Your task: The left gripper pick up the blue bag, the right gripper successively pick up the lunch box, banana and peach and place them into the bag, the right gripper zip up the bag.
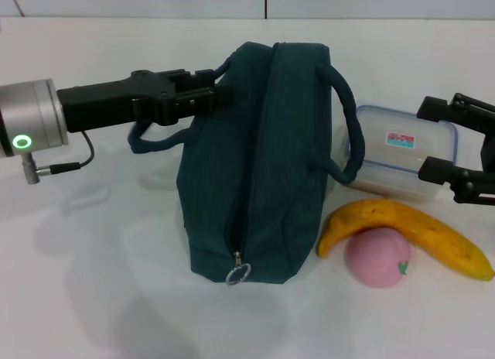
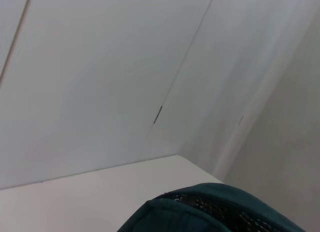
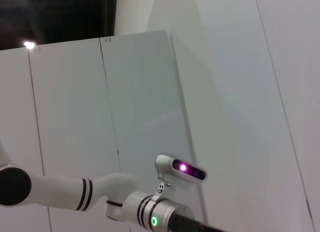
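**A:** Where is the left gripper, and what is it doing?

**B:** The left gripper (image 1: 220, 92) reaches in level from the robot's left side. Its black fingers are closing on the near loop handle of the blue bag (image 1: 259, 165), at the bag's top edge. The rest of that handle droops in a loop just below the gripper's wrist. A green light glows on the silver arm behind it.

**A:** How does the bag sit?

**B:** It stands on the white worktop (image 1: 93, 282), directly beyond the left gripper's fingertips. Its zipper runs down the middle toward the camera and ends in a ring pull (image 1: 237, 273) at the near bottom edge. The second handle arches off the bag's far side, toward the right gripper. The left wrist view shows only a sliver of teal fabric (image 2: 215, 212) against white walls.

**A:** And the right gripper?

**B:** The right gripper (image 1: 464, 154) enters from the robot's right edge, its black fingers spread apart at the right end of the lunch box (image 1: 398, 154). They do not touch the box.

**A:** Where are the fruits?

**B:** The banana (image 1: 410, 231) lies just nearer the camera than the right gripper, in front of the lunch box. The peach (image 1: 377, 258) rests against the banana's near side, between the right gripper and the bag.
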You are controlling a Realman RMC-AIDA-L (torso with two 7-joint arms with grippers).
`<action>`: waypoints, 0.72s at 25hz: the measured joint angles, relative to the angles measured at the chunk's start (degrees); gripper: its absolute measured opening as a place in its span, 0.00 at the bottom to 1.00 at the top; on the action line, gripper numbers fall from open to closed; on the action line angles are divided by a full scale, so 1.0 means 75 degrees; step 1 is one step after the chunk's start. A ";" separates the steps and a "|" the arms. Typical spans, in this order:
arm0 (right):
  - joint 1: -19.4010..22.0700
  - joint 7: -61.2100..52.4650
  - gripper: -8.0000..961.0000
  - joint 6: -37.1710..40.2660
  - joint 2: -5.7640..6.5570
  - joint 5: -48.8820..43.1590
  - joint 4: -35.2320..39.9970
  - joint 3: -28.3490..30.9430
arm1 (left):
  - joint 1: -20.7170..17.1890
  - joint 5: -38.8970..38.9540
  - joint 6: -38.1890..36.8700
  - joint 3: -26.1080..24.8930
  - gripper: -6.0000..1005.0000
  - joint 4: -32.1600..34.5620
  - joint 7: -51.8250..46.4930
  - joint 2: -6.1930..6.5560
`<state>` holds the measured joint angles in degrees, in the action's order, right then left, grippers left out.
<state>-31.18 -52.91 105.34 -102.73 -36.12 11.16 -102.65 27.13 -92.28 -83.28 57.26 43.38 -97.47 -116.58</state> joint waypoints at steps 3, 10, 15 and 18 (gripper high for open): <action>0.0053 0.0000 0.88 0.0002 -0.0005 0.0000 -0.0007 0.0000 | -0.0008 -0.0006 0.0003 0.0001 0.61 0.0000 0.0211 -0.0037; 0.0366 -0.0007 0.88 -0.0160 -0.0025 -0.0122 -0.0111 0.0005 | -0.0100 0.0004 -0.0008 0.0021 0.30 -0.0012 0.0942 -0.0211; 0.0580 -0.0039 0.88 -0.0518 -0.0015 -0.0285 -0.0371 -0.0006 | -0.0114 0.0054 -0.0053 -0.0002 0.15 -0.0001 0.1453 -0.0246; 0.0695 -0.0034 0.88 -0.0557 -0.0005 -0.0386 -0.0663 -0.0008 | -0.0114 0.0081 -0.0179 -0.0004 0.08 0.0000 0.1918 -0.0268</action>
<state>-25.97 -53.17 101.17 -102.77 -39.02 6.19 -102.71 26.27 -91.67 -84.62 57.23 43.38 -83.08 -118.59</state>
